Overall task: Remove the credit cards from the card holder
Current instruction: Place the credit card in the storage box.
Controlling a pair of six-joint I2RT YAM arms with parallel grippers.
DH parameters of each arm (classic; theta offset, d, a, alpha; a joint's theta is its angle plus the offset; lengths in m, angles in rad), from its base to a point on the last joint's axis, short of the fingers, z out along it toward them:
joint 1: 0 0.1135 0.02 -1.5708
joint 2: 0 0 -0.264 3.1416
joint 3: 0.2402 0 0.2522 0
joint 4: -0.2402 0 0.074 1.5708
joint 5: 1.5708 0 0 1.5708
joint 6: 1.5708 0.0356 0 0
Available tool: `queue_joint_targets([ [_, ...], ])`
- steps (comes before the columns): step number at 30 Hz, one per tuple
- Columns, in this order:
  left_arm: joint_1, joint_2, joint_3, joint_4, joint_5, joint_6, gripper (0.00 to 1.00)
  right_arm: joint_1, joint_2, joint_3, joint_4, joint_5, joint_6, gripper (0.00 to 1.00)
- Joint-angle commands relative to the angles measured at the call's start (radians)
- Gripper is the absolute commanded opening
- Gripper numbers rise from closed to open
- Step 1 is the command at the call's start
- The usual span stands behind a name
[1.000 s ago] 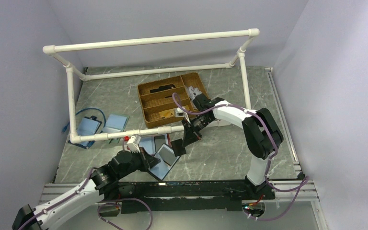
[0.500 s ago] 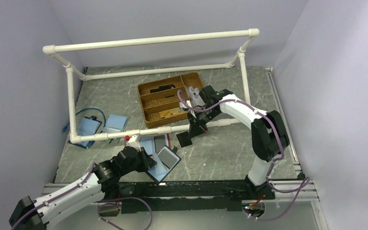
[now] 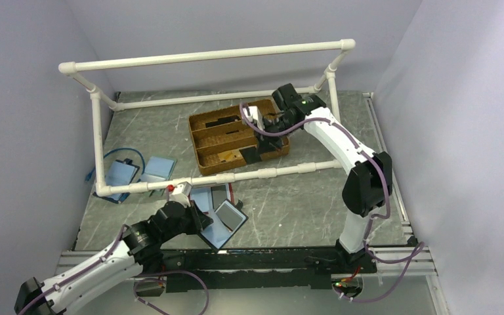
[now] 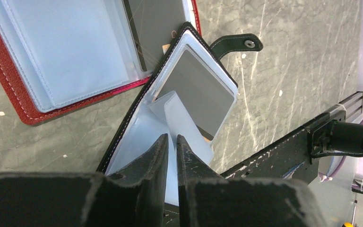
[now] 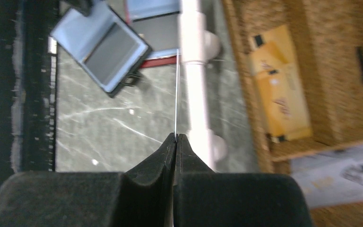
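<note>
The card holder [image 3: 228, 220] lies open near the table's front, black-edged with pale clear sleeves [image 4: 139, 135]. A grey card [image 4: 196, 92] shows inside one sleeve. My left gripper [image 3: 200, 220] reaches over its near half. The jaws [image 4: 171, 138] stand a narrow gap apart, and a lifted sleeve flap [image 4: 177, 111] runs between them. My right gripper [image 3: 262, 134] hangs over the wicker tray, shut on a dark credit card [image 3: 250, 156]. In the right wrist view that card [image 5: 177, 90] appears edge-on as a thin line rising from the fingertips [image 5: 175, 136]. The holder [image 5: 106, 45] lies far below.
A red-edged holder [image 3: 205, 195] lies open just behind the black one, touching it [image 4: 9, 90]. The brown wicker tray [image 3: 200, 141] holds small items, one of them yellow [image 5: 279, 94]. A white PVC pipe frame [image 3: 203, 57] spans the table. Blue items [image 3: 121, 174] lie at the left.
My right gripper carried the dark card from beside the holder up and back over the tray. My left jaws parted slightly and the left arm drew back a little.
</note>
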State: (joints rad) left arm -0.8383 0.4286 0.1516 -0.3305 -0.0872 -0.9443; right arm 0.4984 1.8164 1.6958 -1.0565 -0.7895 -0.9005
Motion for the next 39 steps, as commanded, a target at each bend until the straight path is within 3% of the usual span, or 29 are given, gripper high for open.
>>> queue_joint_targets([
  [1,0.003,-0.033,0.0,-0.005,-0.025,0.006,0.17,-0.004,0.081,0.192,-0.022,0.149,0.009,0.0],
  [8,0.003,-0.038,0.004,-0.018,-0.03,0.015,0.18,-0.003,0.195,0.392,0.046,0.265,0.073,0.0],
  [30,0.003,0.017,0.013,0.014,-0.034,0.027,0.19,0.044,0.505,0.664,0.356,0.56,0.128,0.0],
  [39,0.002,0.003,0.008,0.006,-0.04,0.027,0.19,0.08,0.58,0.67,0.44,0.654,0.103,0.0],
])
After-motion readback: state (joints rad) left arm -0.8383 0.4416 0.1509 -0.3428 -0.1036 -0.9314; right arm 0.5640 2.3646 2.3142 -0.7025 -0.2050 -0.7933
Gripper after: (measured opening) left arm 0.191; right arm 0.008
